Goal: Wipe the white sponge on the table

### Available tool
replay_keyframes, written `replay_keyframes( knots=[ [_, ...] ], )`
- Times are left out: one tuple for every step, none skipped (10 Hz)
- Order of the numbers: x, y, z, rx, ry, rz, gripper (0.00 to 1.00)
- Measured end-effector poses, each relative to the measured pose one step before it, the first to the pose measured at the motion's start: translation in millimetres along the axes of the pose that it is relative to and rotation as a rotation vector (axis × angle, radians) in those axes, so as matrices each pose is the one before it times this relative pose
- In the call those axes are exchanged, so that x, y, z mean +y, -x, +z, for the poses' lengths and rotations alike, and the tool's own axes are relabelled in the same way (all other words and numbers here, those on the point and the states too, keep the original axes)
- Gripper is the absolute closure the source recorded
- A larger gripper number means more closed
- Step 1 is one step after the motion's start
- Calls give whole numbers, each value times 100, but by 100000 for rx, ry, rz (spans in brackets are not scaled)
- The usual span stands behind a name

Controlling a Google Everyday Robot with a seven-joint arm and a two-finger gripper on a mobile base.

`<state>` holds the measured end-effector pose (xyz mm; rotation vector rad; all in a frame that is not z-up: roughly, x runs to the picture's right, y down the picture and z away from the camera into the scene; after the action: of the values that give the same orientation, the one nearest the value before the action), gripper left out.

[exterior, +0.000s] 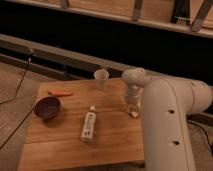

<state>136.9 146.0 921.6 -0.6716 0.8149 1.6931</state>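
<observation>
The white sponge (134, 114) lies flat on the light-brown wooden table (60, 150), near its right edge. My gripper (132, 106) points straight down onto the sponge and is shut on it, with the sponge's pale lower edge showing under the fingertips. My thick white arm (165, 120) fills the right side of the view and hides the table's right corner.
A white plastic cup (101, 76) stands at the table's far edge, just left of the gripper. A long white tube bottle (88, 125) lies mid-table. A purple bowl (47, 107) and a thin orange object (60, 93) are at the left. Dark cables run along the floor on the left.
</observation>
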Motion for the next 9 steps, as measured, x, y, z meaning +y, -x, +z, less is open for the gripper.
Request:
replay_keyframes(
  knots=[
    [952,-241,-66,563,946,-1471,100],
    [1654,-609,-212,989,1659,-2514,100],
    [898,-416,-117,567,833,-1322,100],
    [1171,-701,-100,797,1081,-1620,100],
    [870,-728,45,756,929,-859,100],
    [893,-965,237,988,1160,5,100],
    [532,-643,213,670,669,9,100],
    [773,-895,310,966,781,-305,100],
    [816,-1223,458,1496,384,-697,100]
  ],
)
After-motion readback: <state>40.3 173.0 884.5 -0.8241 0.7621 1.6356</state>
